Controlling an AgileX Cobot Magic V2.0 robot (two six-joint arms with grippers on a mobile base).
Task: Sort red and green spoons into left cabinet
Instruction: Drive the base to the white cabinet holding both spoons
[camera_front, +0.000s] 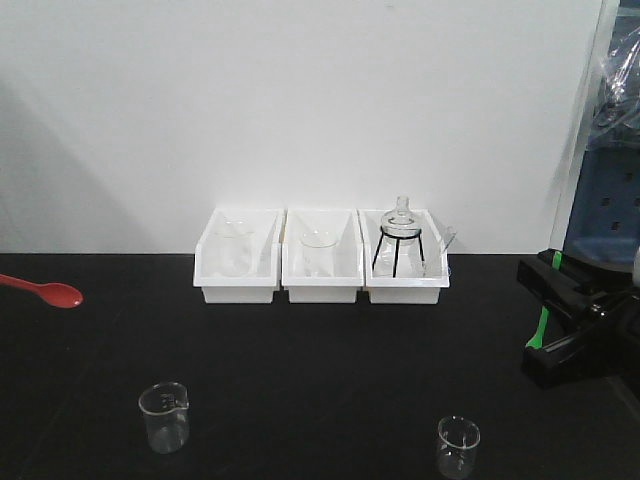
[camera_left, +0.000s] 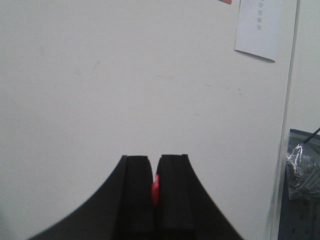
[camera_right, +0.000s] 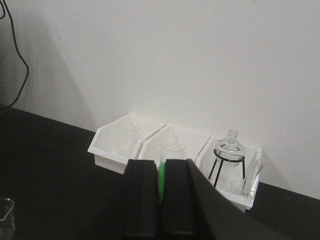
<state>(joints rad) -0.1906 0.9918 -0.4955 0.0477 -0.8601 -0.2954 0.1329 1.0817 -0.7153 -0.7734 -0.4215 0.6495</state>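
The red spoon (camera_front: 62, 294) hangs above the black table (camera_front: 320, 380) at the far left, its handle running out of the front view. In the left wrist view my left gripper (camera_left: 155, 161) is shut on the red spoon (camera_left: 155, 190), a sliver of red showing between the pads. My right gripper (camera_front: 541, 303) hovers at the right edge of the table, shut on the green spoon (camera_front: 539, 327). The right wrist view shows that gripper (camera_right: 161, 163) with the green spoon (camera_right: 161, 176) pinched upright between its pads. The left cabinet is out of view.
Three white bins (camera_front: 322, 285) stand in a row against the wall, holding beakers and a flask on a black tripod (camera_front: 402, 240). Two small glass beakers (camera_front: 164, 416) (camera_front: 458, 446) stand near the table's front. A blue unit (camera_front: 605, 205) rises at the right.
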